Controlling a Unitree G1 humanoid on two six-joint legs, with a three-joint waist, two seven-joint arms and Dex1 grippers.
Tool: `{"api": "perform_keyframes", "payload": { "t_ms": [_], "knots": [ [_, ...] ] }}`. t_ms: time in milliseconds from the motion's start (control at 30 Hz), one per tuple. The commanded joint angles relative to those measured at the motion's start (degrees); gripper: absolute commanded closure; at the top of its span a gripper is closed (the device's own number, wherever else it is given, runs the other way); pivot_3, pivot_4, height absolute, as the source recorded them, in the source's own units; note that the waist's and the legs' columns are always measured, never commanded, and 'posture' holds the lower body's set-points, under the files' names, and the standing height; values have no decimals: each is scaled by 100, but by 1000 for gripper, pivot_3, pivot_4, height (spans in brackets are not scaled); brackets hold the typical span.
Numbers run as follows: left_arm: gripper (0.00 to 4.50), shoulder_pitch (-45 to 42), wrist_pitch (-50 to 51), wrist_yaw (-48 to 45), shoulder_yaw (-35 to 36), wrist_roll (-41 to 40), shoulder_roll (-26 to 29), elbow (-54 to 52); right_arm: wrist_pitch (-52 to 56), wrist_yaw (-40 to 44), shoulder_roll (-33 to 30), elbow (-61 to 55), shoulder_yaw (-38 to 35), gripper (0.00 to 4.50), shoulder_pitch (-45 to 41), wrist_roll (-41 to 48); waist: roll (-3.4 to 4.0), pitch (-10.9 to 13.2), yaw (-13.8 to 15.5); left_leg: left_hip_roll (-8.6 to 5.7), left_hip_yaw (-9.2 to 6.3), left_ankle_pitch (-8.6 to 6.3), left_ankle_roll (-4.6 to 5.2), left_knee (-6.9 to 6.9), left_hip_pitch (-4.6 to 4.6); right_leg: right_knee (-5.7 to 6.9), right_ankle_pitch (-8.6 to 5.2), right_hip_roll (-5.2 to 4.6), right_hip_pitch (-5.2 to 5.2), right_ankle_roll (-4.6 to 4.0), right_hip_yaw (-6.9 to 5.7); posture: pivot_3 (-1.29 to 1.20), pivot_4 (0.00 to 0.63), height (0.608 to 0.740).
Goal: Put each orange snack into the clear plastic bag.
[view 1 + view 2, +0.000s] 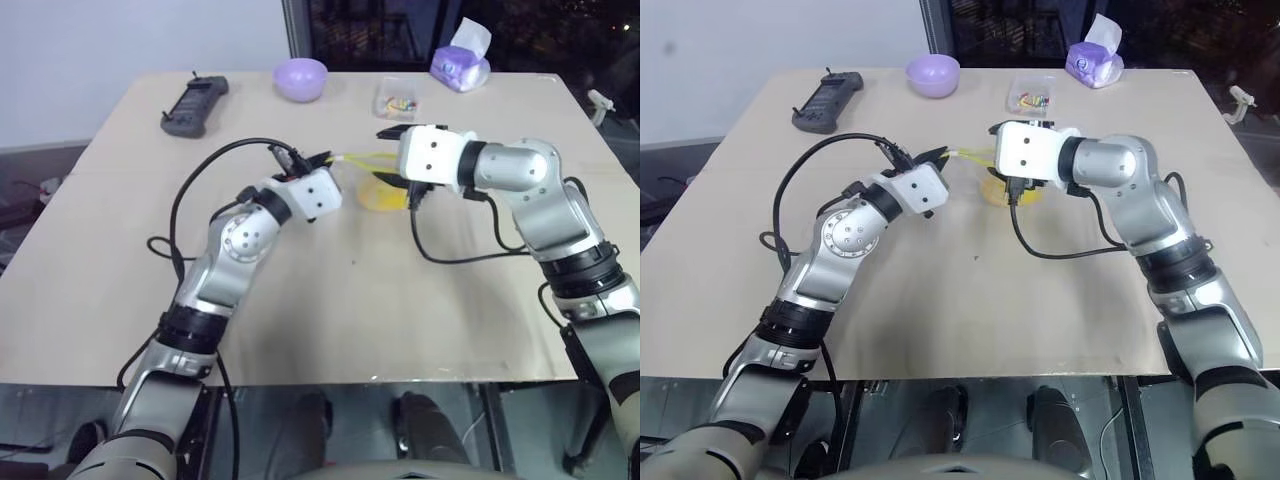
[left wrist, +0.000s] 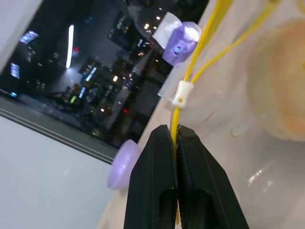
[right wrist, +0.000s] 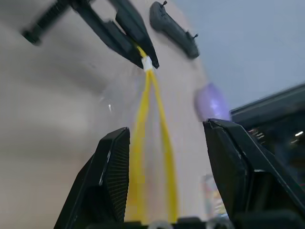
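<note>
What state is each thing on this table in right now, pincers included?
Left pincer: shut on the clear plastic bag's yellow strip.
Right pincer: open, holding nothing.
Clear plastic bag: mouth parted.
Orange snack: inside the bag.
Lilac bowl: upright.
Small clear box: closed or open, cannot tell.

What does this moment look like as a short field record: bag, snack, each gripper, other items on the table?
bag: clear plastic bag between the two grippers, mouth with yellow strip parted
snack: orange snack seen through the bag's plastic, apparently inside
left gripper: left gripper shut on the bag's yellow strip, beside the white slider
right gripper: right gripper open, its fingers either side of the yellow strip, gripping nothing
other items: lilac bowl, black remote, small clear box, purple tissue pack, all on the table's far side
</note>
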Motion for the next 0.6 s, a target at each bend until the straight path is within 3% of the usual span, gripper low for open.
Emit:
{"api": "perform_keyframes", "payload": {
  "t_ms": [33, 600],
  "knots": [
    [4500, -45, -84, -29, -8, 93, 16, -429, -473, -134, 176, 28, 77, 1842, -225, -109, -1, 0, -5, -1, 3, 0, 0, 0, 0, 0, 0, -1, 0, 0, 4, 0, 150, 740],
    [4500, 53, -77, -165, -18, 224, 33, -692, -1152, -366, 628, 591, 116, 1842, -431, -401, 0, 0, -41, 1, 1, -9, 16, -2, 4, 8, 0, 2, -3, 0, 4, 0, 150, 740]
  ]
}}
